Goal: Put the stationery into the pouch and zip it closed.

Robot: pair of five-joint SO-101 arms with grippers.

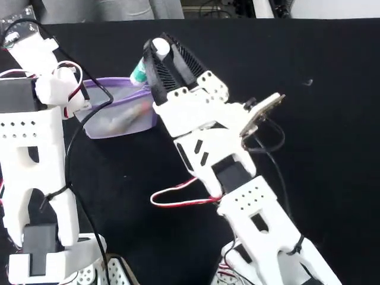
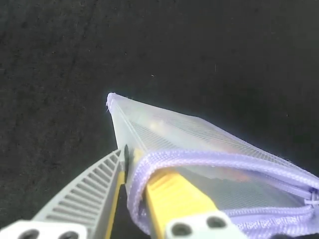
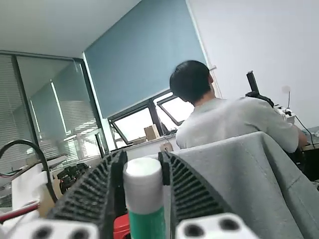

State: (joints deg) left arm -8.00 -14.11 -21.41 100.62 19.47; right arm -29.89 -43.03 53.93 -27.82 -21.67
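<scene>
Black surface, matte, with a few pale specks. Behind the raised right arm, the right wrist view shows an office: blue blind and windows below it.

Pouch, clear mesh with a purple zip edge, is held up off the surface at the far left. Its mouth is open. Left gripper is closed on the pouch rim, one finger inside and one outside. In the high view that gripper sits at the pouch's left end, mostly under the arm's white housing.

Right gripper is clamped on a glue stick, off the surface. The stick's green end is just by the pouch's far right corner. Right wrist view: gripper pointing up into the room, the glue stick's white cap between the fingers.

Something reddish shows through the mesh; can't tell what. Right arm covers the pouch's right end.
</scene>
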